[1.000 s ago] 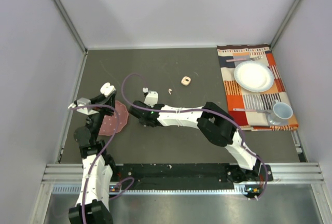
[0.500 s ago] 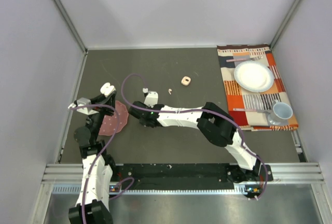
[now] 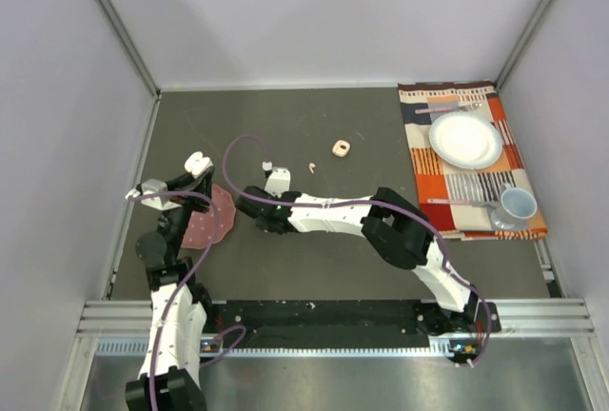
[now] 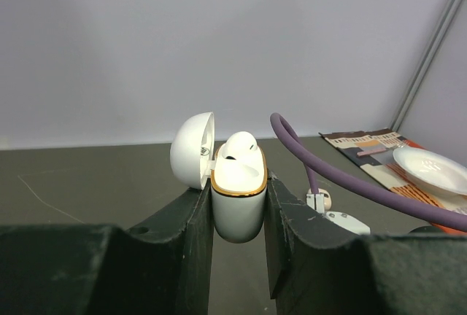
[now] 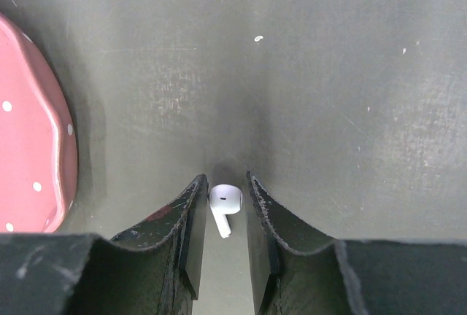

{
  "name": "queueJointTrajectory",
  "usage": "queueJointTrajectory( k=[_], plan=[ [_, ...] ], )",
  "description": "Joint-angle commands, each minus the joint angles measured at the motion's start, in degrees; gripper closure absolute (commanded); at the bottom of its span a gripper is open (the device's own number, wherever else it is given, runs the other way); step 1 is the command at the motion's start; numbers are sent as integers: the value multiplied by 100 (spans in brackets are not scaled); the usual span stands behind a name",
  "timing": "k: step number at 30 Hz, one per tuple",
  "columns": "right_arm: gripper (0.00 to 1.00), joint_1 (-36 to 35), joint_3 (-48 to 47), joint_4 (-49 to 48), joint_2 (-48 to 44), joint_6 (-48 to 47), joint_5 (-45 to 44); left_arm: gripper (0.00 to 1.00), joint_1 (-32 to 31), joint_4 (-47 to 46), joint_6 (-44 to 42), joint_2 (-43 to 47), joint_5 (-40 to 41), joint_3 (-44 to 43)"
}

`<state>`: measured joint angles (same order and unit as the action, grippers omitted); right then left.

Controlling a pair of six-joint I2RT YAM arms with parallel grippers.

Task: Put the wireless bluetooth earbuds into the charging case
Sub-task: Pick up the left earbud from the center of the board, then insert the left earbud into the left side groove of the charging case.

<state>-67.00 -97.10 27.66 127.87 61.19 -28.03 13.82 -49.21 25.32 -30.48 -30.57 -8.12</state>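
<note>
Pickup of a loose earbud is in hand. Above the table (image 3: 314, 126), left of centre in the top view, the left gripper (image 4: 238, 187) clamps the case (image 4: 238, 209) upright, lid open, one bud (image 4: 238, 147) seated. The right gripper (image 5: 225, 177) straddles the earbud (image 5: 225, 198); whether it pinches I cannot tell. Next: nip, lift, carry across. White, glossy, it lies flat, low centre of the right wrist view.

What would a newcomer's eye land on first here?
The left gripper clamps an open white charging case upright, with a seated earbud poking out of it. The right gripper sits low over the dark table, jaws either side of a loose earbud lying there. At far right, a striped placemat carries a white plate and a mug.
</note>
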Motion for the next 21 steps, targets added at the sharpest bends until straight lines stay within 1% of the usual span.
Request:
queueJointTrajectory(
  k=[1,3,5,10,17,21],
  plan=[
    [73,-146,139,266,53,51,52,100,-11,-150,-71,69,25,3],
    [72,-155,130,266,36,42,43,100,-11,-141,-80,60,42,3],
    [69,-164,130,258,36,42,43,100,-11,-141,-89,68,42,-5],
    [66,-182,165,275,9,69,26,100,-11,-124,-89,60,68,-5],
    [65,-199,209,292,-43,166,-53,100,-11,-124,-97,51,60,-14],
    [65,-199,139,319,27,165,43,100,-20,-98,-98,59,60,-5]
  ],
)
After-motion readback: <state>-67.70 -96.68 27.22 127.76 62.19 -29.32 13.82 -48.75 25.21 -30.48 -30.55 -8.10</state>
